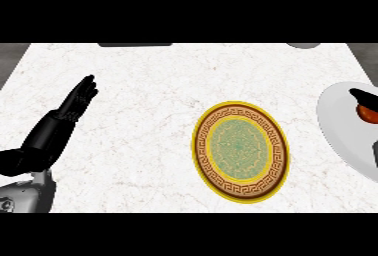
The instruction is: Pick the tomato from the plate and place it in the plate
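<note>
A red-orange tomato [368, 114] lies on a white plate [338, 125] that is cut off by the view's right edge. Only a black part of my right hand [363, 94] shows there, just above the tomato and touching or overlapping its top; the rest of the hand is out of frame. In the middle of the counter lies a green plate [241, 150] with a yellow rim and a brown patterned band, nothing on it. My left hand [74, 107] rests open at the left, fingers straight and pointing away from me.
The marble counter [148, 100] ends at dark floor strips on the far left and far right. A dark flat object [135, 44] sits at the back edge, and a grey rounded one [304, 45] at the back right.
</note>
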Tool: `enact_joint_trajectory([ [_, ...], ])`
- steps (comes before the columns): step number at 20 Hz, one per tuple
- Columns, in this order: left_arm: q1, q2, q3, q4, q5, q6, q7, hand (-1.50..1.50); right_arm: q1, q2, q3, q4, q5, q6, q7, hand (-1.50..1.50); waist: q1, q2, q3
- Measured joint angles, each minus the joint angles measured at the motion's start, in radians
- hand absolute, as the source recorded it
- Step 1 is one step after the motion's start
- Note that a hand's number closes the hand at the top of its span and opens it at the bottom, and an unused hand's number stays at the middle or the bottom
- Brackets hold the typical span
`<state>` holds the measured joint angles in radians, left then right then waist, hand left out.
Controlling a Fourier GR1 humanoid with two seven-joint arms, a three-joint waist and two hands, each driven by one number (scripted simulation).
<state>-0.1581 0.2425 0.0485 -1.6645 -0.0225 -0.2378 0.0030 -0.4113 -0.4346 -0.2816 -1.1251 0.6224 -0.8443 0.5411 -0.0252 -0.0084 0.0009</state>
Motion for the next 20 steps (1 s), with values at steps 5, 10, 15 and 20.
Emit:
enact_joint_trajectory([
  [5,0.012,-0.002,0.001,-0.019,-0.003,0.001,0.011,0.0,0.176,0.042,-0.041,-0.278,-0.167,0.001,-0.085,-1.5,-0.005,-0.001,-0.001],
  [10,0.015,-0.017,-0.009,-0.002,-0.025,0.007,-0.012,0.0,0.394,0.075,-0.074,-0.55,-0.286,0.051,-0.14,-1.5,0.0,0.002,-0.001],
  [15,0.018,-0.02,-0.006,-0.015,-0.023,-0.002,-0.006,0.0,0.61,0.119,-0.122,-0.778,-0.374,0.123,-0.178,-1.5,0.006,0.004,-0.001],
  [20,-0.001,-0.032,-0.008,-0.017,-0.028,-0.004,0.017,0.0,0.765,0.173,-0.167,-0.935,-0.415,0.195,-0.199,-1.5,0.011,0.005,-0.001],
])
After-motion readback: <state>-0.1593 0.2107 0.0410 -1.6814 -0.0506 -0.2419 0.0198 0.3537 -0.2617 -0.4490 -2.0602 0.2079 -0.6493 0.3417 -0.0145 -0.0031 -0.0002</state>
